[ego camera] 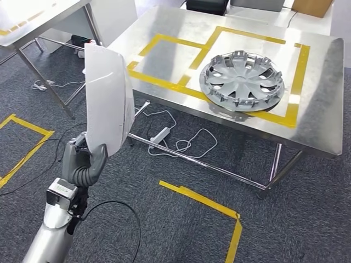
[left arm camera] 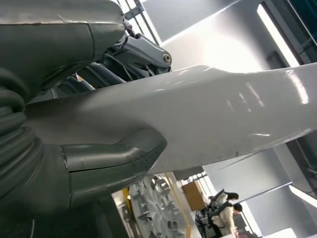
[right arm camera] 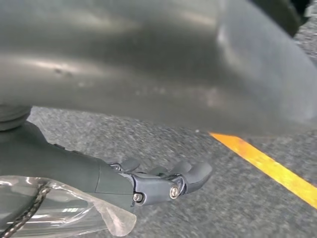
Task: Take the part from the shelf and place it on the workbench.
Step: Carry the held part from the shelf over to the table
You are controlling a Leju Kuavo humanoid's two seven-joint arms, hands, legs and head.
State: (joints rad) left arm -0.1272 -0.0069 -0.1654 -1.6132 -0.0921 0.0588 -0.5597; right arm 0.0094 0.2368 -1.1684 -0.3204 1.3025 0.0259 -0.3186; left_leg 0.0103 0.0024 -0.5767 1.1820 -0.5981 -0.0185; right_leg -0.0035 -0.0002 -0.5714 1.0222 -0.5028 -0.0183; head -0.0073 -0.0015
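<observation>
The part (ego camera: 107, 98) is a white, smooth, curved shell. It stands upright off the floor, held by my left hand (ego camera: 80, 161) at its lower edge, to the left of the workbench. In the left wrist view the thumb (left arm camera: 112, 158) presses on the shell (left arm camera: 209, 119) and the darker fingers lie behind it. The steel workbench (ego camera: 165, 55) carries yellow tape rectangles, and a silver hubcap (ego camera: 242, 79) lies in the right one. My right hand (right arm camera: 149, 181) hangs over the grey carpet with its fingers stretched out and nothing in them.
A second steel table (ego camera: 37, 16) stands at the far left. A power strip and white cables (ego camera: 161, 134) lie under the workbench. Yellow tape marks the carpet (ego camera: 207, 200). A person (left arm camera: 224, 210) stands in the distance.
</observation>
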